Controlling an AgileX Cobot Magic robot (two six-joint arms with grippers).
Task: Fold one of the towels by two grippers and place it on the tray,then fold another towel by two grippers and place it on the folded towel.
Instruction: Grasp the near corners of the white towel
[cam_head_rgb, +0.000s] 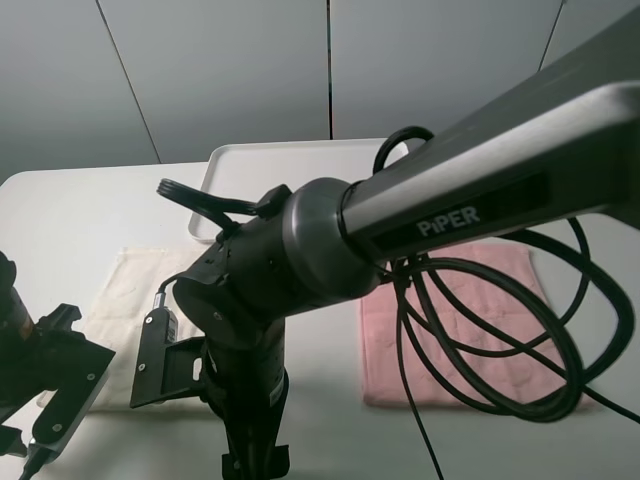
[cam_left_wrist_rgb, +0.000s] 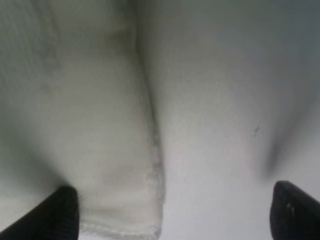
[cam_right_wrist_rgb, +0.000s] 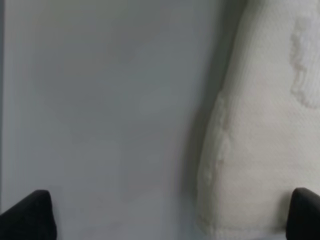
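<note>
Both pincers stood wide open and held nothing. The cream towel (cam_head_rgb: 130, 290) lay flat on the left half of the bench (cam_head_rgb: 60, 220), in front of the tray (cam_head_rgb: 300, 165), and no towel showed on the part of the tray left in sight. The pink towel (cam_head_rgb: 470, 310) lay flat on the right half, well apart from either pincer.

The left pincer (cam_left_wrist_rgb: 177, 215) hung low over one near corner of the cream towel. In its wrist view one fingertip (cam_left_wrist_rgb: 60, 215) sat above the terry and the other above bare bench, with the hem running up between them. The right pincer (cam_right_wrist_rgb: 167, 220), on an arm (cam_head_rgb: 450, 210) that reached across the middle of the bench, straddled the opposite near corner the same way, one tip on the cloth side and one on the bench side. Whether any tip already touched the cloth could not be told, as both wrist views were soft with closeness.

The coming move seemed to turn on one relation. The towel stretched away from both pincers toward the tray, and its long axis appeared to run that way too (the big arm hid much of its middle, so this is a judgement). Each arm was nearer its own corner, so neither needed to cross the other. The likely call was for both to drop, pinch the two corners together, and carry the near edge over to the far one.
</note>
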